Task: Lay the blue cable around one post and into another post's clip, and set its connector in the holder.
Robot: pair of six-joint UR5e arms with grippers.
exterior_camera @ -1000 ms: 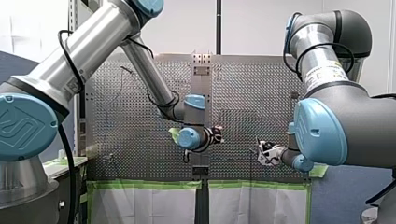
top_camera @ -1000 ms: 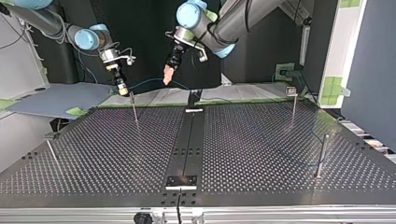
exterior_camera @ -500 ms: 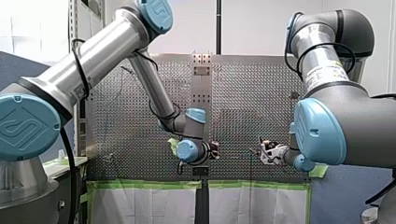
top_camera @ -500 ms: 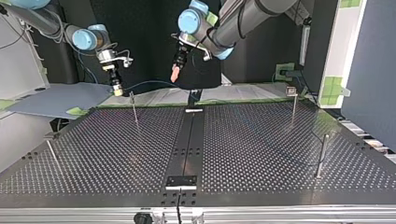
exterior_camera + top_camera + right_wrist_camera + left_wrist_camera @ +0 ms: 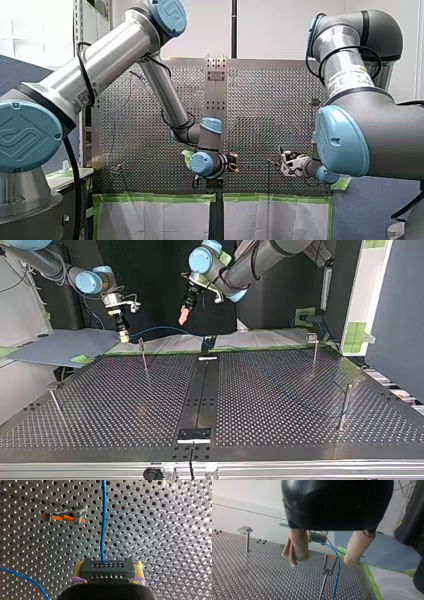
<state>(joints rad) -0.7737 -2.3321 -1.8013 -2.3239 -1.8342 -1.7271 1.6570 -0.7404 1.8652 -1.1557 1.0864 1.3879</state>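
My right gripper (image 5: 107, 580) is shut on the grey connector (image 5: 107, 569), yellow pads on both its sides. From the connector the blue cable (image 5: 103, 525) runs ahead over the perforated plate, passing beside a post clip with orange jaws (image 5: 65, 516). In the top view my right gripper (image 5: 122, 336) hangs just off that thin post (image 5: 143, 356), and the cable (image 5: 165, 329) arcs away from it. My left gripper (image 5: 322, 562) is open and empty, with beige pads (image 5: 297, 547). It hovers to the side of the post (image 5: 327, 570), cable (image 5: 337, 575) and connector (image 5: 317, 537).
Further thin posts stand at the top view's far right (image 5: 314, 347), near right (image 5: 345, 405) and near left (image 5: 55, 405). A dark strip (image 5: 202, 390) runs down the plate's middle, with small black blocks at its far (image 5: 207, 346) and near (image 5: 195, 434) ends.
My right gripper has carried the connector slightly toward the top view's left, away from the post. My left gripper has sunk lower in the front view and stays open.
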